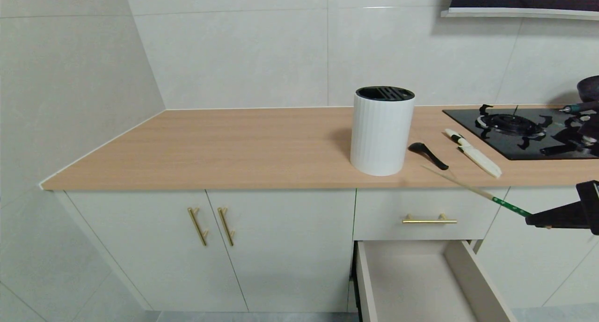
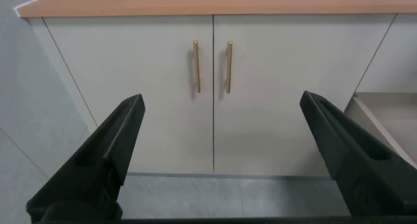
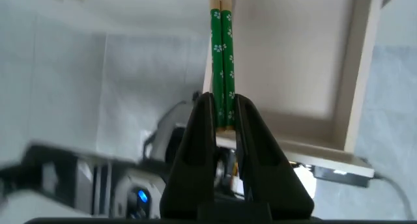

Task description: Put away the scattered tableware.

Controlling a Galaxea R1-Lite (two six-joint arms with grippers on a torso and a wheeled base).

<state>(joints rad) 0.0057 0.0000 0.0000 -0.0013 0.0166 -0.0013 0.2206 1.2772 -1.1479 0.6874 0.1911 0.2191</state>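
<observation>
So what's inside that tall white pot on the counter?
The white utensil holder has a black slotted insert across its top, with nothing sticking out. Its ribbed walls and the insert hide whatever lies below.

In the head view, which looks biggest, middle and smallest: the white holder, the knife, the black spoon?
Largest: holder, clearly.
Next: knife.
Smallest: spoon.
They lie close together on the counter, so nearness hardly skews this.

The right tool [image 1: 531, 217] is seen extended low on the robot's right, its fingers pressed together on a pair of chopsticks [image 1: 468, 187], while the left tool [image 2: 221, 101] is held level and low, fingers spread wide apart.
</observation>
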